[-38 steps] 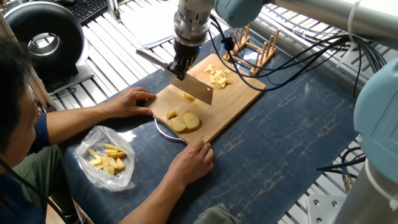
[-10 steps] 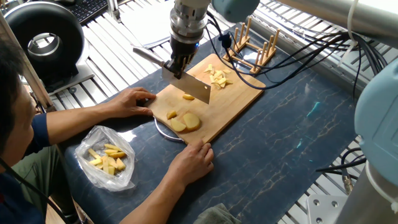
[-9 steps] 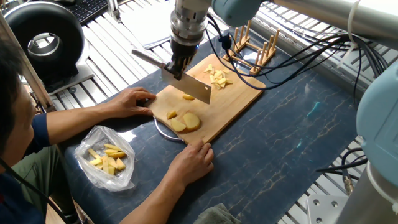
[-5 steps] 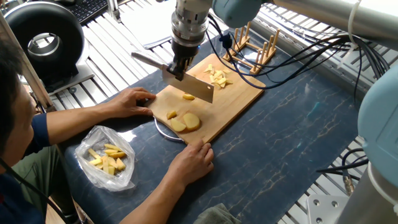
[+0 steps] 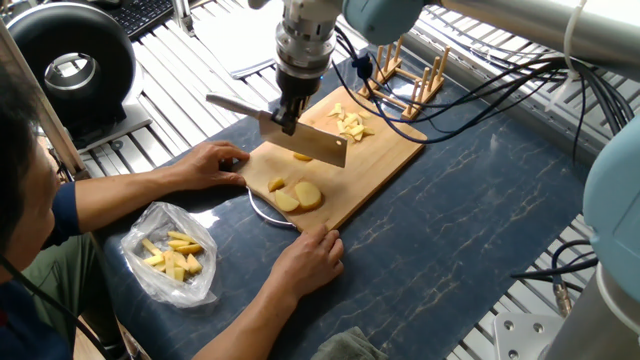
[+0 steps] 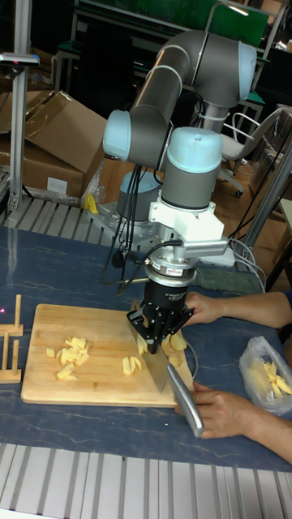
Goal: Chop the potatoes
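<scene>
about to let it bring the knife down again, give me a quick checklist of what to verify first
1. Claw shut on the top of the knife blade, beside the handle: ok.
2. Blade over the board, above a potato piece: ok; it hangs tilted, clear of the wood.
3. Person's hands clear of the blade: not ok. One hand rests at the board's left edge near the blade, the other at the front edge.
4. Board held steady: ok, both hands touch it.
5. Larger slices out of the cut line: ok, they lie nearer the front edge.
6. Chopped pile out of the way: ok, at the far end.
</scene>
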`<action>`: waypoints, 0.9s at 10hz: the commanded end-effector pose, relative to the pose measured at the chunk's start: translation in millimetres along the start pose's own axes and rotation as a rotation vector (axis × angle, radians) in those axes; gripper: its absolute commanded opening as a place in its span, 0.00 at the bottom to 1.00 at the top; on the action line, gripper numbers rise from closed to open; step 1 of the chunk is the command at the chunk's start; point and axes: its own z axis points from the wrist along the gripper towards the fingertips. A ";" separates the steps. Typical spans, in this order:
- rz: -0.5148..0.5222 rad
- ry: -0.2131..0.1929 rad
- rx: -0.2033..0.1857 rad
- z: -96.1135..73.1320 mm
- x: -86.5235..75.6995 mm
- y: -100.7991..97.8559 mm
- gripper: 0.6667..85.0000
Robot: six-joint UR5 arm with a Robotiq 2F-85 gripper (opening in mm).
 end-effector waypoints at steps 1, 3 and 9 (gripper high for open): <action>-0.080 -0.005 -0.021 -3.0 -0.1 2.4 0.00; -0.096 -0.007 -0.026 -2.7 0.1 1.5 0.00; -0.135 -0.030 -0.047 2.2 1.0 -2.4 0.00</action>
